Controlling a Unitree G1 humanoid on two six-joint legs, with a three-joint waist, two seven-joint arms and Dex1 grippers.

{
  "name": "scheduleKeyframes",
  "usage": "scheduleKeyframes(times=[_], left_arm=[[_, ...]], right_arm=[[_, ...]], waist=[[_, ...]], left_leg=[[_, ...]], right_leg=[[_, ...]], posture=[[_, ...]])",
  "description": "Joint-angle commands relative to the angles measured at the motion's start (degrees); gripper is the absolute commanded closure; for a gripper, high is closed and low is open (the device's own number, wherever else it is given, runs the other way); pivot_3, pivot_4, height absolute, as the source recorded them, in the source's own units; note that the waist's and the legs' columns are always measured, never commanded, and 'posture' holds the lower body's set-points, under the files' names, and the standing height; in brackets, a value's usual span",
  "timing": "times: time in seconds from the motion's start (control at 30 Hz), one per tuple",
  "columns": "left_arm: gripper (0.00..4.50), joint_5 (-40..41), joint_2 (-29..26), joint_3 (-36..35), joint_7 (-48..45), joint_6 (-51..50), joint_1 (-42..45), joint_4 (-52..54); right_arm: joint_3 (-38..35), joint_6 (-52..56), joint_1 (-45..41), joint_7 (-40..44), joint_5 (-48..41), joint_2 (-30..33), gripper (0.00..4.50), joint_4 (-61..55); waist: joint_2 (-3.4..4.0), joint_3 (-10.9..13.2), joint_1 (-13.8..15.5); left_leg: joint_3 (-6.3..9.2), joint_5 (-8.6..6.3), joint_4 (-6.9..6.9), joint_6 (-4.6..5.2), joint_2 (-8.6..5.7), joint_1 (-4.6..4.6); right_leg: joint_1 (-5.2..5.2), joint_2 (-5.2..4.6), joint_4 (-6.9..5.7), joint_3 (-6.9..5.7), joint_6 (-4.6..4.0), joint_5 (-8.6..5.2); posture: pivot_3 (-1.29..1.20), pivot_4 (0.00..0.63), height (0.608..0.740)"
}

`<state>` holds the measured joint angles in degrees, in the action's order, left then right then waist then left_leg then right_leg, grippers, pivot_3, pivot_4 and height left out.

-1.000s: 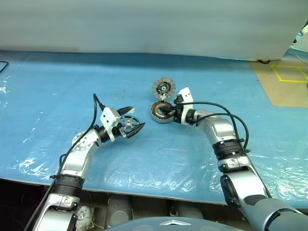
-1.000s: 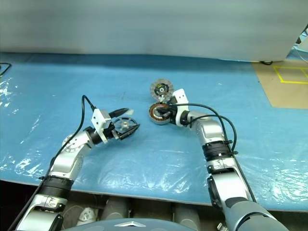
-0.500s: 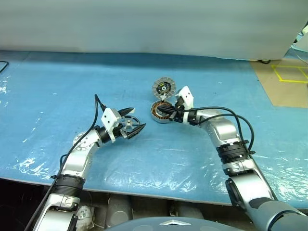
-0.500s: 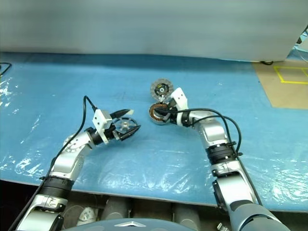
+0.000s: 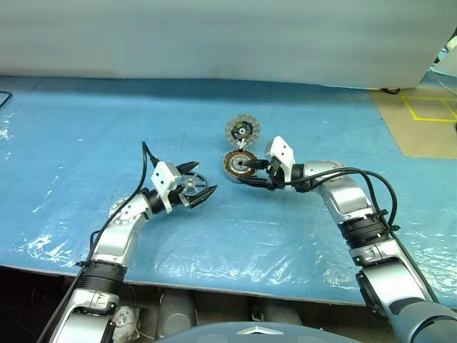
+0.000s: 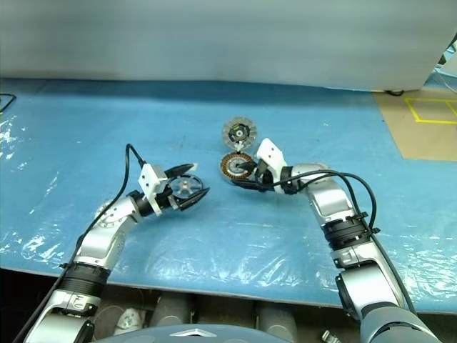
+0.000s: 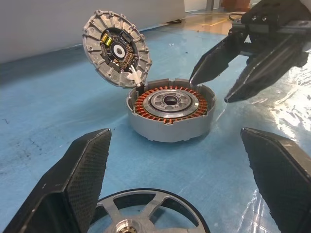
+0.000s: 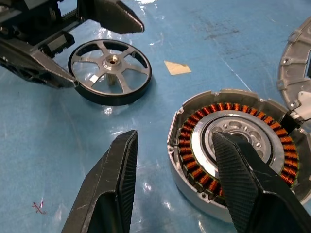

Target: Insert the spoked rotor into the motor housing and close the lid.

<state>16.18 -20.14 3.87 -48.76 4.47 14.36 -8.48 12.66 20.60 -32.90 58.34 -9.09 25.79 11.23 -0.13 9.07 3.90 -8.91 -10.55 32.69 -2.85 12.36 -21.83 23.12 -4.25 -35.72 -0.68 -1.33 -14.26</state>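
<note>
The motor housing (image 5: 239,163), a grey puck with copper windings, lies on the blue table. Its lid (image 5: 243,131) stands tilted up at the far edge, segmented face showing. My right gripper (image 5: 248,174) hovers at the housing's near right side, open, with nothing between its fingers; one finger (image 8: 243,179) reaches over the windings. To the left, the spoked rotor (image 5: 190,184) lies flat on the table. My left gripper (image 5: 206,176) stands open around it, one finger on each side, a gap showing at the far finger. The rotor (image 8: 109,72) shows black with silver spokes.
A blue plastic sheet (image 5: 86,136) covers the table, crinkled near the front edge (image 5: 214,275). A grey wall runs along the back. Bare floor with yellow tape (image 5: 428,107) lies at the far right. A small tan scrap (image 8: 177,68) sits between rotor and housing.
My right gripper was shut at the housing; it has opened, rolled and drawn back a little toward the right. The left gripper and the rotor have stayed put.
</note>
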Motion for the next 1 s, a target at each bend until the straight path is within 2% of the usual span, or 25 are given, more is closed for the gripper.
scheduleKeyframes(times=[0.03,0.17,0.27,0.47,0.8,1.0], left_arm=[[0.00,0.07,-0.22,-0.26,-0.21,0.38,-0.12,1.79],[0.00,0.06,-0.34,-0.23,-0.22,0.25,-0.11,1.80],[0.00,0.06,-0.40,-0.25,-0.22,0.22,-0.07,1.76],[0.00,0.03,-0.61,-0.37,-0.17,0.10,-0.19,1.77],[0.00,-0.17,-0.64,-0.23,-0.23,0.19,0.23,1.07],[0.00,-0.43,-0.58,-0.07,-0.28,0.21,0.52,0.77]], right_arm=[[0.82,-3.36,-0.35,-0.68,1.84,0.34,1.95,-1.26],[2.85,-7.07,-0.02,-2.02,5.29,0.26,1.95,0.11],[4.35,-10.98,-0.08,-3.79,8.63,0.22,2.52,2.28],[4.95,-15.65,-0.60,-5.42,11.60,0.08,4.48,4.64],[4.27,-13.00,0.35,-1.66,8.59,0.58,4.48,-1.65],[5.61,-5.60,4.42,5.03,4.76,3.45,4.48,-11.23]], waist=[[0.00,0.00,0.00],[0.00,0.00,0.00],[0.00,0.00,0.00],[0.00,0.00,0.03],[-0.01,0.00,0.00],[-0.01,0.00,0.04]], left_leg=[[0.00,0.00,0.00,0.00,0.00,0.00],[0.00,0.00,0.00,0.00,0.00,0.00],[0.00,0.00,0.00,0.00,0.00,0.00],[0.00,0.00,0.01,0.00,-0.01,0.00],[0.00,0.00,0.03,0.01,0.00,0.00],[0.01,0.00,0.00,0.01,0.01,-0.02]], right_leg=[[0.00,0.00,0.00,0.00,0.00,0.00],[0.00,0.00,0.00,0.00,-0.01,0.00],[0.00,0.00,0.00,0.00,-0.01,0.00],[0.00,0.00,-0.01,0.00,0.00,0.00],[-0.01,0.01,0.00,0.01,0.01,0.01],[0.00,0.01,0.00,-0.01,0.13,0.08]], posture=[[0.00,0.150,0.740],[0.00,0.150,0.740],[0.00,0.150,0.740],[0.00,0.150,0.740],[0.00,0.150,0.740],[0.00,0.150,0.740]])
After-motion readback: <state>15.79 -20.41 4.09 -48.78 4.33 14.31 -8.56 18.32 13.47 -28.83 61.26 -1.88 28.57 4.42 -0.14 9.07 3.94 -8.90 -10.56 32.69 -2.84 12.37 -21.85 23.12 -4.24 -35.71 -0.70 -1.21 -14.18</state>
